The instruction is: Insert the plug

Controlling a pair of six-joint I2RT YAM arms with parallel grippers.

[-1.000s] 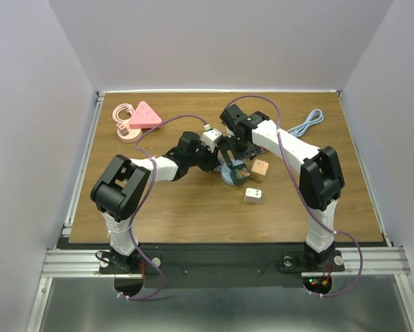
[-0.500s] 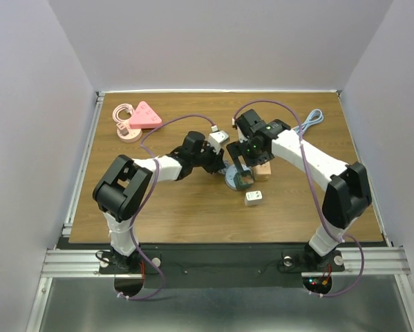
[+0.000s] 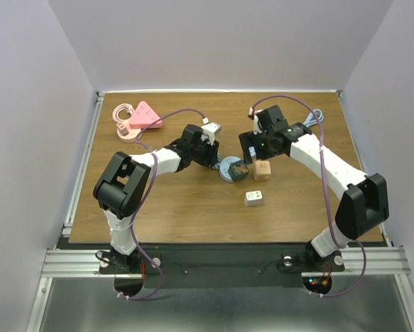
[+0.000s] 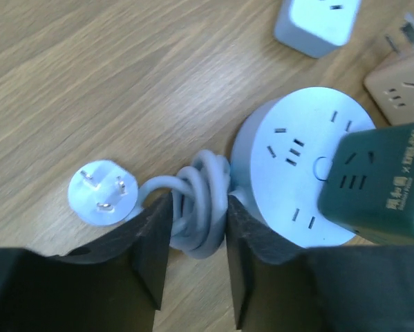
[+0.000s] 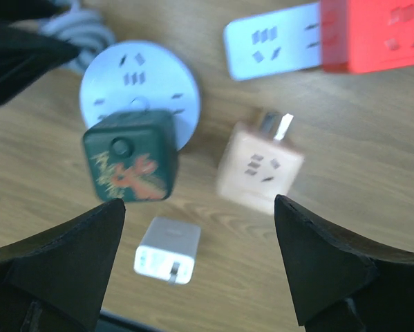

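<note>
green plug (image 5: 129, 155) sits on round socket (image 4: 289, 207), looks seated, prongs hidden so not certain. right hand (image 5: 196, 207) wide open, empty, clear of it. left hand (image 4: 196, 228) straddles coiled cord (image 4: 200, 187); clamped or slack, cannot tell. likely only withdrawal left.

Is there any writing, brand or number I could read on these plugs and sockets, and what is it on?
Green cube adapter, face seen from the left wrist: white print, too blurred to read.
Same adapter, face seen from the right wrist: an orange design, blurred; no words readable.
Round white power strip, beige adapter, white charger: no writing visible.
</note>
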